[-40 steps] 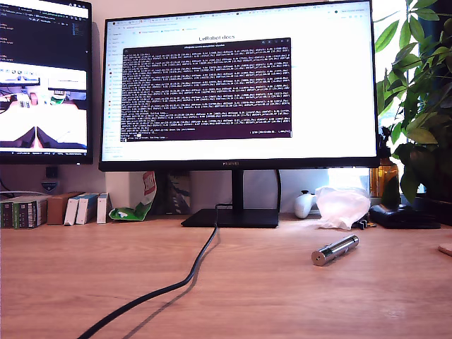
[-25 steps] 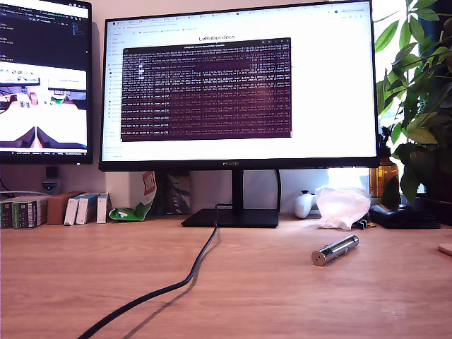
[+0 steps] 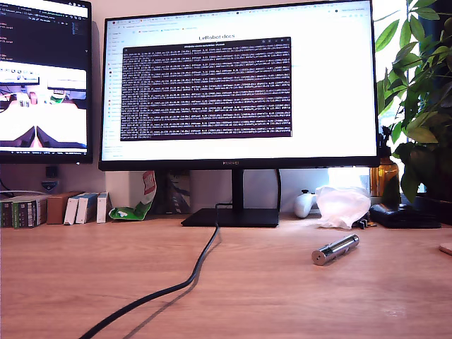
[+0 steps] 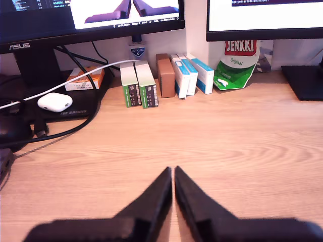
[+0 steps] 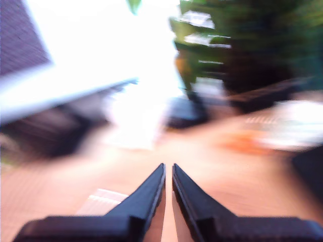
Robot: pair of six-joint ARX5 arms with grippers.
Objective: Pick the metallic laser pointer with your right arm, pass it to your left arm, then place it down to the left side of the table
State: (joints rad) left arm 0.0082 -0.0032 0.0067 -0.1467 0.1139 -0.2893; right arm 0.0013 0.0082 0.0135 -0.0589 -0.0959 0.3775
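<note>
Now both pincers (image 4: 173,171) (image 5: 168,167) closed, empty.

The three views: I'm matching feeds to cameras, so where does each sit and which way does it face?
Exterior view: low at table height, facing the monitor; laser pointer lies at its right; no arm shows.
First wrist view: rides my first gripper, facing boxes; shares them with the exterior view.
Second wrist view: rides my second gripper, blurred, facing a plant.
</note>
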